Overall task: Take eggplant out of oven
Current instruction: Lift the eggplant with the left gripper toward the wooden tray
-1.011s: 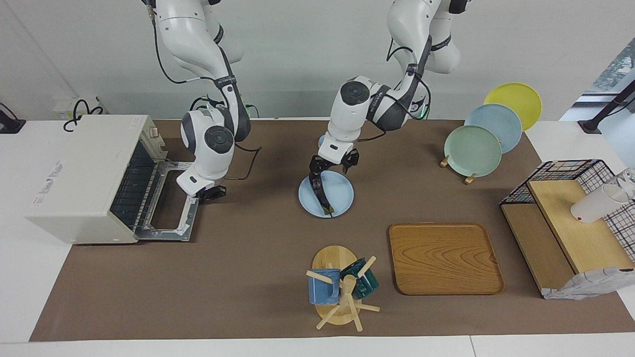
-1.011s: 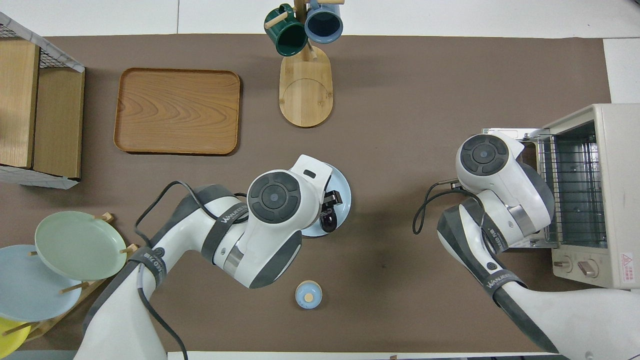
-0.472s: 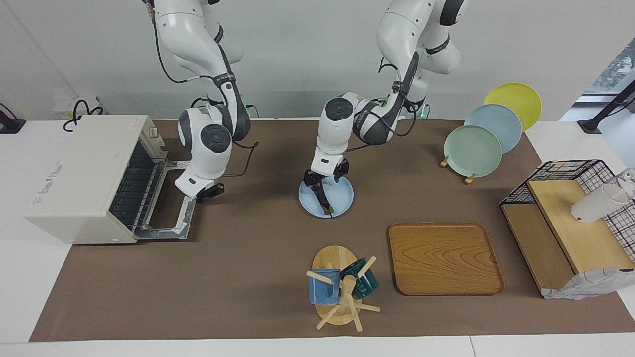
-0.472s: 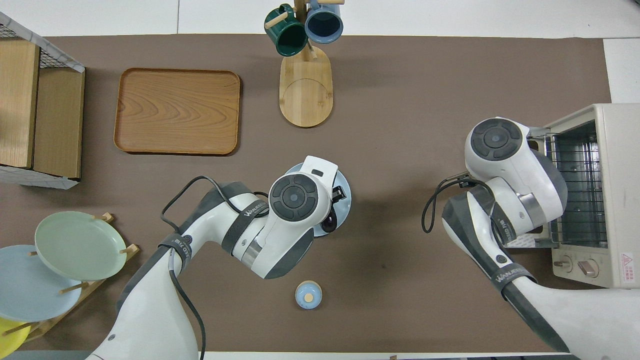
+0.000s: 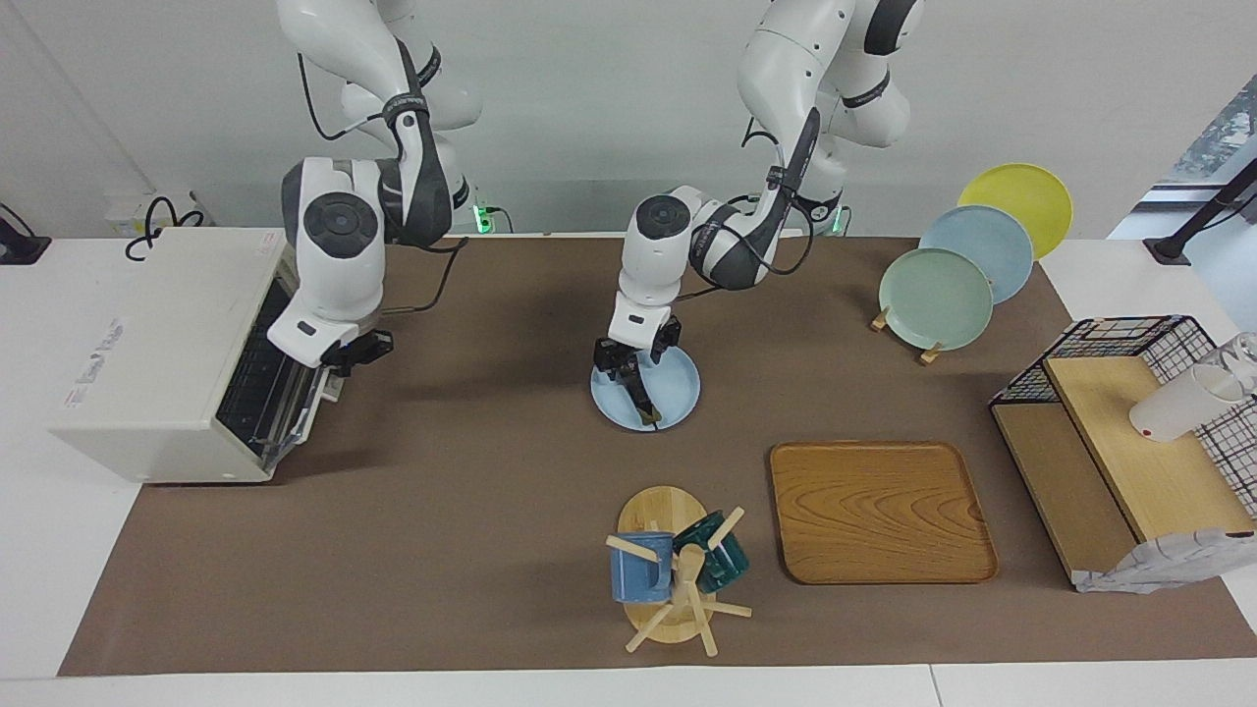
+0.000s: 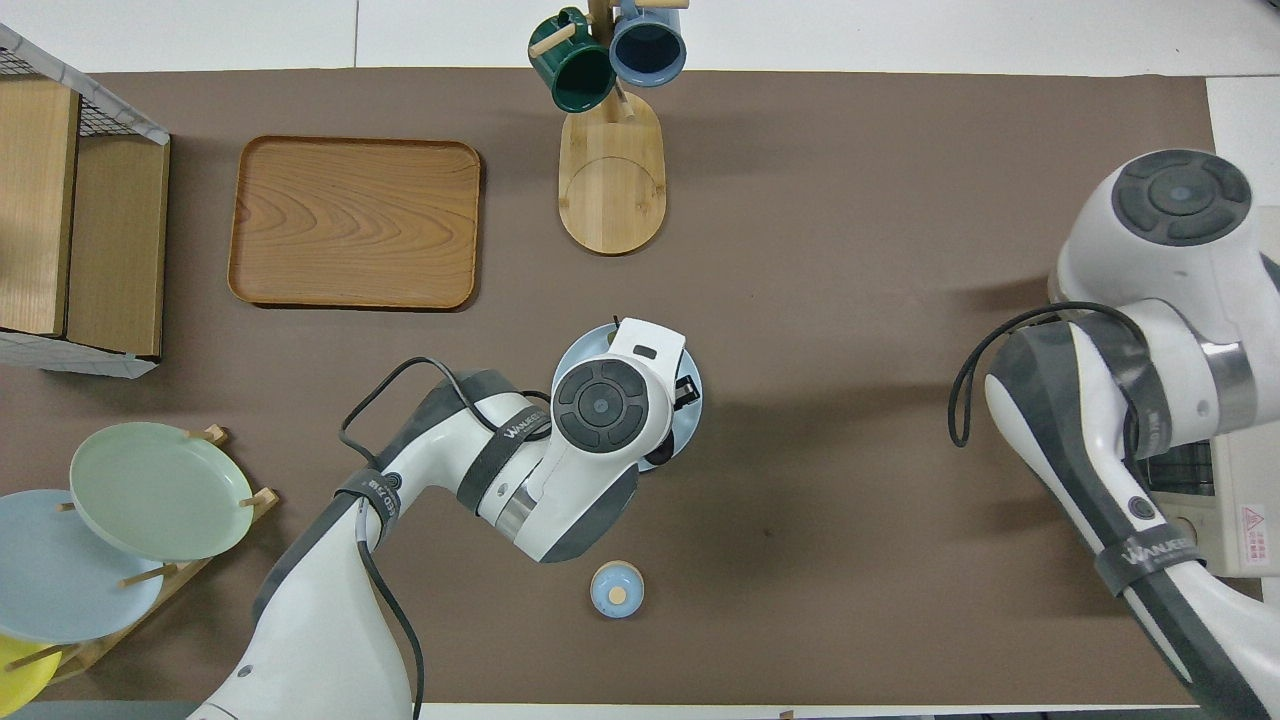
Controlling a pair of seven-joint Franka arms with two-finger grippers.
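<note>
Brown mat: we see eggplant on blue plate, left gripper over it, finger state unclear; right gripper pressed together at oven door.

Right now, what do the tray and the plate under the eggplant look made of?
The tray: looks like wood or wood veneer, matte, with bold curved grain showing; a printed laminate can't be ruled out. The plate: pale blue, smooth, uniform colour with a thin raised rim, so glazed ceramic or plastic, can't tell which. The eggplant on it has a dark glossy skin.
</note>
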